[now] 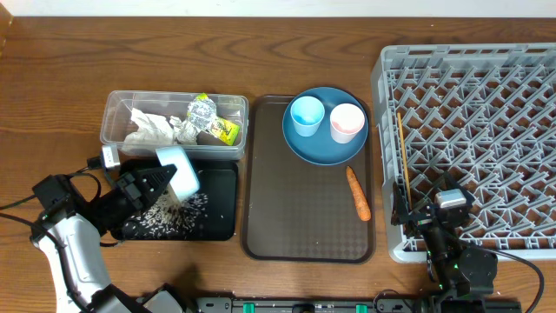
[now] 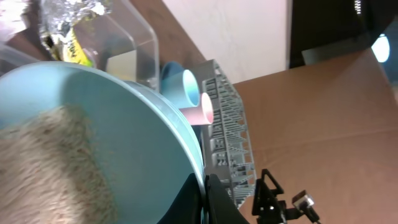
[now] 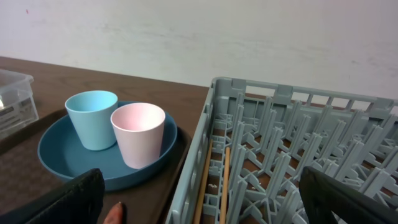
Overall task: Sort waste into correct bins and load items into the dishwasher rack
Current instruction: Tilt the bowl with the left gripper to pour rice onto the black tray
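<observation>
Fingers of my left gripper (image 1: 167,181) are pinched hard on the rim of the bowl (image 1: 180,169), which hangs tipped over the black tray (image 1: 222,202) at about 8 o'clock on the table. Rice (image 1: 169,214) lies scattered on the tray below it, and the wrist view shows more inside the bowl.

I judge the bowl stiff, smooth and probably slick. Held by one edge while tilted, it will want to swing in the jaws, so I'd keep the pinch deep over the rim and turn the wrist slowly. The rice is loose and light and may cling to the wall.

My right gripper (image 3: 202,202) sits at 5 o'clock with its fingers spread wide and nothing in them, at the near edge of the rack (image 1: 469,113).

Farther out, the carrot (image 1: 358,193) lies on the brown tray (image 1: 304,226). It looks firm and likely to roll, so I'd grip it across the middle. Beyond it, the blue cup (image 1: 306,115) and pink cup (image 1: 347,122) stand on the plate (image 1: 326,149). At 10 o'clock the tub (image 1: 113,109) holds napkins, foil and the wrapper.
</observation>
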Available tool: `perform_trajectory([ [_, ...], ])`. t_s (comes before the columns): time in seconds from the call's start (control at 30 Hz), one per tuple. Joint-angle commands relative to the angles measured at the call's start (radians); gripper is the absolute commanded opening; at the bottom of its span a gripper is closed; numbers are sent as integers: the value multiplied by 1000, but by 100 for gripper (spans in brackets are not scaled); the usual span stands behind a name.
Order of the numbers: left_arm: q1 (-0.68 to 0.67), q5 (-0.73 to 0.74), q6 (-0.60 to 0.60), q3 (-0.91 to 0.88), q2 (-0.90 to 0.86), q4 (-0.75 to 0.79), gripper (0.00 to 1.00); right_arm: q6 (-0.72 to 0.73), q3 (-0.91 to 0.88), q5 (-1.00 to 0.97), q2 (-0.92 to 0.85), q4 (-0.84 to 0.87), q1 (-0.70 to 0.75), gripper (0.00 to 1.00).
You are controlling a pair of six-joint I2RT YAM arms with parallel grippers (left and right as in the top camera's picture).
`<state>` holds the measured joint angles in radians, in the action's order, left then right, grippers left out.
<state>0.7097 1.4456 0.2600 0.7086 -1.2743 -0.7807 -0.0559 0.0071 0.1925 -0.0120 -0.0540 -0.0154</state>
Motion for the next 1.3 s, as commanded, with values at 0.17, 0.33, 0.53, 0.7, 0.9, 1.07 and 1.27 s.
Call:
perform_trajectory([
  [0.17,5,128,-23,0,6,-3,6,-9,-2,-2,5,-3,-5,99],
  [0.33,5,128,-83,0,6,-3,6,-9,-2,-2,5,-3,-5,99],
  [0.53,5,128,-94,0,6,9,6,-9,-2,-2,5,-3,-5,99],
  [0.7,5,127,-143,0,8,-42,6,-9,-2,-2,5,-3,-5,99],
  [0.9,5,128,-215,0,8,-16,6,-9,-2,-2,5,-3,-5,99],
  [1.07,12,128,-247,0,7,23,7,-9,-2,-2,5,-3,-5,99],
  [1.27,15,121,-220,0,10,-2,6,-9,-2,-2,5,-3,-5,99],
])
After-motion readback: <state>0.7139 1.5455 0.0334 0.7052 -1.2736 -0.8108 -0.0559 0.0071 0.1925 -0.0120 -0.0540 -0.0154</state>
